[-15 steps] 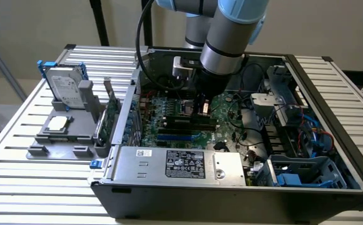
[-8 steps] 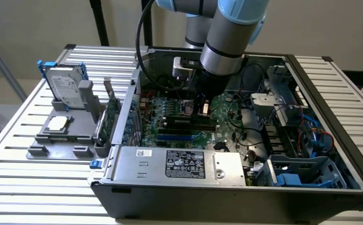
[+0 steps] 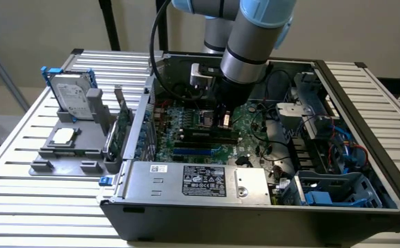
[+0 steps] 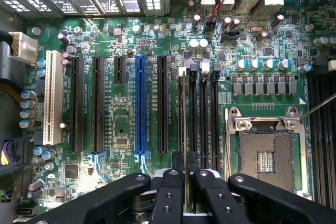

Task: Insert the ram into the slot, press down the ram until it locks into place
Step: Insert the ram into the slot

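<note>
My gripper hangs low over the green motherboard, and in the exterior view the gripper is down inside the open computer case. Its two black fingers stand close together, shut on the ram. The ram shows edge-on as a thin strip, lined up along the outermost of several parallel black memory slots. I cannot tell how deep it sits in that slot. From the exterior view the slots lie just below the gripper.
A bright-blue socket and black expansion sockets lie beside the memory slots, with a white one further off. The CPU socket is on the other side. The case's power supply and walls hem the arm in. A hard drive stands outside.
</note>
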### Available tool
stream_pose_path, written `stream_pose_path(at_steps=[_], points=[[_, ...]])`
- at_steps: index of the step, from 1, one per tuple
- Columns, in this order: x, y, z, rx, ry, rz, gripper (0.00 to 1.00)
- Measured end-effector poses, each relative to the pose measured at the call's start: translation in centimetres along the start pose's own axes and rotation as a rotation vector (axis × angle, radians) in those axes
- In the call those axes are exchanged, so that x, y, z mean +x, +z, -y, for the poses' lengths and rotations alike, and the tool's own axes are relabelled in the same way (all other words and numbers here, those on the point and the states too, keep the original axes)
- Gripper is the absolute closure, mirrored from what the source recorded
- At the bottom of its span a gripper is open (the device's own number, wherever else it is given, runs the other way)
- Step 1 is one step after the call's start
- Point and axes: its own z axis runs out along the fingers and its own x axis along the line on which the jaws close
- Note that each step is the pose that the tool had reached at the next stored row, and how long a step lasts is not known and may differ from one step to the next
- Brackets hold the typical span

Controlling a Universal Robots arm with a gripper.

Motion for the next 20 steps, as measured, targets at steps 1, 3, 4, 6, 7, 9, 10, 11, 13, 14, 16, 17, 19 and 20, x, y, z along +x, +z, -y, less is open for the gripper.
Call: stream_pose_path(at_steps=[1, 3, 4, 6, 7, 9, 10, 11, 13, 14, 16, 17, 19, 20], points=[[0.00, 0.02, 0.00, 0.0000, 0.000, -0.0002, 0.86], [0.00, 0.06, 0.00, 0.0001, 0.000, -0.0005, 0.86], [0.00, 0.08, 0.01, 0.0000, 0.000, -0.0007, 0.86], [0.00, 0.12, 0.00, 0.0001, 0.000, -0.0010, 0.86], [0.00, 0.12, 0.00, 0.0001, 0.000, -0.0010, 0.86], [0.00, 0.13, -0.06, 0.0000, 0.000, -0.0010, 0.86], [0.00, 0.13, -0.08, 0.0001, 0.000, -0.0010, 0.86], [0.00, 0.14, -0.09, 0.0001, 0.000, -0.0009, 0.86], [-0.01, 0.15, -0.10, 0.0001, 0.000, -0.0008, 0.86], [-0.02, 0.15, -0.10, 0.0001, 0.000, -0.0008, 0.86], [-0.04, 0.18, -0.10, 0.0000, 0.000, -0.0010, 0.86], [-0.05, 0.21, -0.09, 0.0001, 0.000, -0.0009, 0.86], [-0.07, 0.29, -0.08, 0.0001, 0.000, -0.0008, 0.86], [-0.07, 0.34, -0.07, 0.0001, 0.000, -0.0009, 0.86]])
